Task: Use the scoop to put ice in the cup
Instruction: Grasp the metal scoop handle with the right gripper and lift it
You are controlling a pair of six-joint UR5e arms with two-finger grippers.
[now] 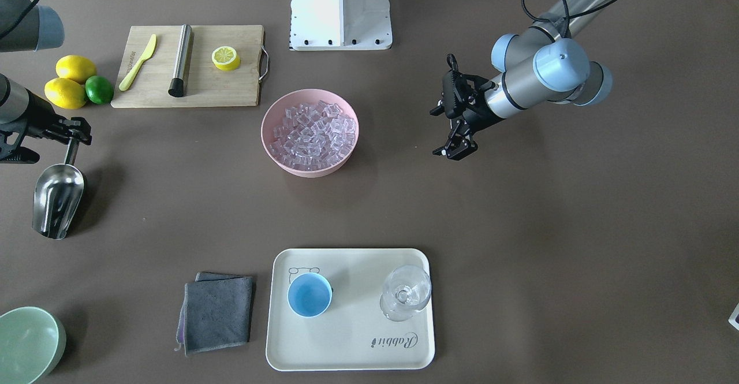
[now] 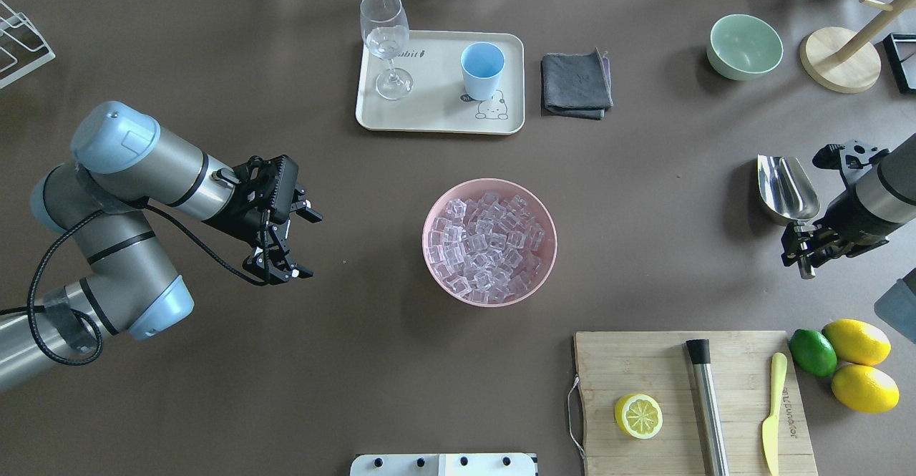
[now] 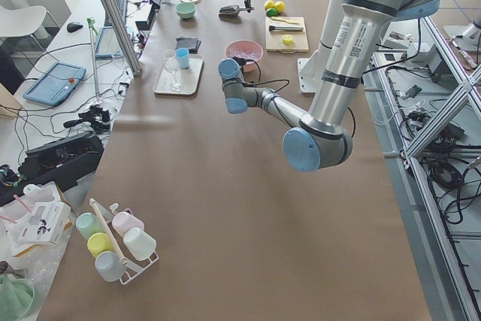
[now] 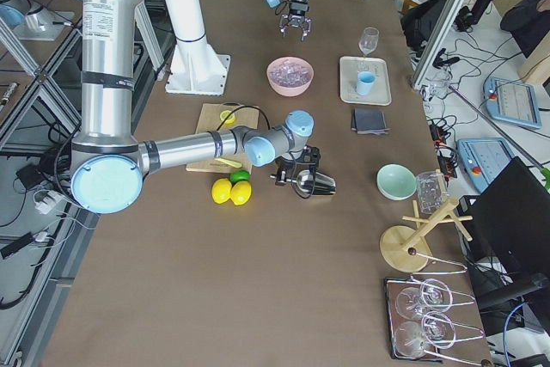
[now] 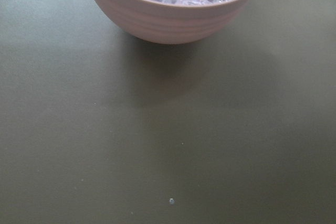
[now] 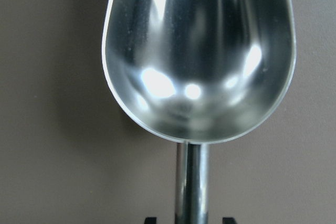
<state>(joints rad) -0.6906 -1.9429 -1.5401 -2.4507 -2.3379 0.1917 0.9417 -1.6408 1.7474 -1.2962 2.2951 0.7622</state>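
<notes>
**A:** Going by the overhead view, the right end effector (image 2: 805, 247) is closing around the thin rod handle of the scoop (image 2: 787, 190). That's out at three o'clock from the pink bowl (image 2: 426, 241).

**B:** The trough is facing up with its mouth pointing toward twelve. The wrist camera is showing bright, shiny steel inside. I can't tell whether it's touching the counter (image 2: 343, 361) or hanging just over it.

**A:** The ice (image 2: 486, 243) is sitting heaped in that bowl at mid-counter, a pile of clear cubes up near the rim.

**B:** At nine o'clock from the bowl, the left end effector (image 2: 304, 245) is hovering with its fingers spread wide and gripping nothing. It's well apart from the bowl.

**A:** The cup (image 2: 481, 68) is standing upright at twelve o'clock, on the right half of the cream tray (image 2: 436, 118).

**B:** A stemmed glass (image 2: 386, 39) is sharing the tray, at nine o'clock from the cup and apart from it. A folded grey cloth (image 2: 576, 84) is lying just beside the tray at three.

**A:** And the cutting board (image 2: 644, 361) is lying at five o'clock from the bowl.
</notes>
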